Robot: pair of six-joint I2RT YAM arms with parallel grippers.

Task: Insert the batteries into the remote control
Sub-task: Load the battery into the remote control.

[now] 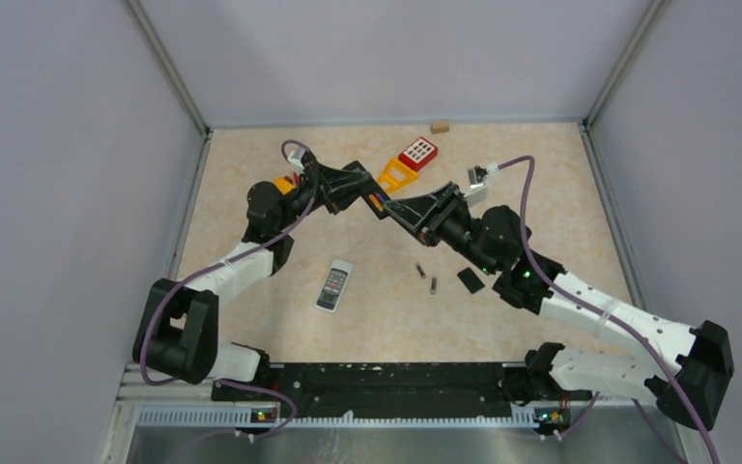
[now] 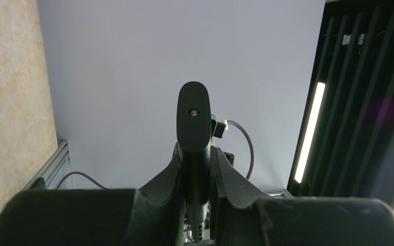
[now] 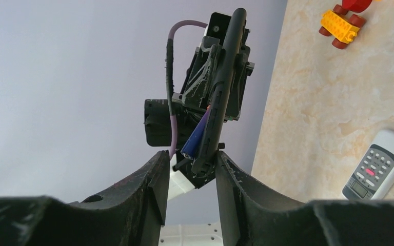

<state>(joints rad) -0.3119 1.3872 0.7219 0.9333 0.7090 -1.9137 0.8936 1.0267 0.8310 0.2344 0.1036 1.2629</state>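
My left gripper [image 2: 196,154] is shut on a black remote control [image 2: 194,118], held up off the table and seen edge-on. In the right wrist view the same remote control [image 3: 225,77] shows its open back, with a purplish-blue battery [image 3: 196,136] sticking out of it at a slant. My right gripper [image 3: 191,156] is open, its fingers on either side of the remote's lower end; the left finger stands apart from the battery. In the top view both grippers meet above mid-table [image 1: 382,203]. Two more small batteries [image 1: 421,271] [image 1: 433,285] lie on the table.
A white remote [image 1: 333,284] lies left of the loose batteries, and a small black cover [image 1: 470,280] lies right of them. An orange toy [image 1: 396,176], a red-and-white keypad toy [image 1: 418,153] and a wooden block [image 1: 439,126] sit at the back. Grey walls enclose the table.
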